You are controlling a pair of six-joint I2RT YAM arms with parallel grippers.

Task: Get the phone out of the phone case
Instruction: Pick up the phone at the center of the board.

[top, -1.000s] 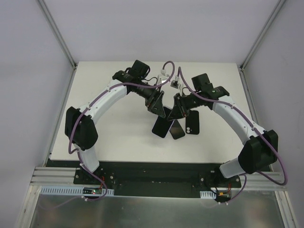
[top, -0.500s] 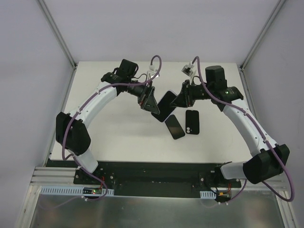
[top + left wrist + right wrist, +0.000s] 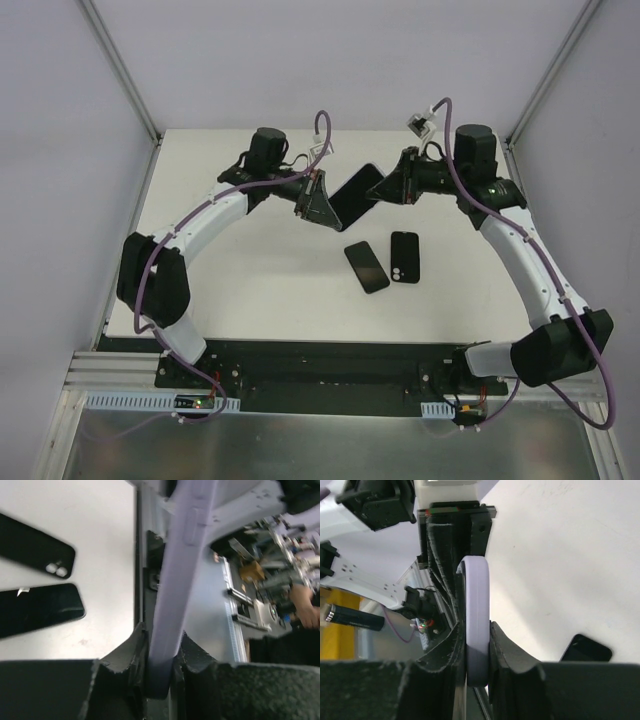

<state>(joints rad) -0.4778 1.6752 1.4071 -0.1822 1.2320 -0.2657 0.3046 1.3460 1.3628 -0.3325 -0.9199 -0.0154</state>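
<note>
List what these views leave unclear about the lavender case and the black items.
Top view: how far the phone sits in the lavender case; too small, ends covered by left end effector and right end effector.
Left wrist view: lensed black item and plain black item, cut off by the left edge.
Right wrist view: black corner, rest hidden behind the right end effector.

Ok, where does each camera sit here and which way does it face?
Top external: above and behind the bases, looking down on the white table; both arms show, left hand and right hand gripping the lavender-cased phone aloft.
Left wrist: on the left arm, looking along its own fingers at the case's edge.
Right wrist: on the right arm, same, own fingers showing.
Shared: all three see that phone.
</note>
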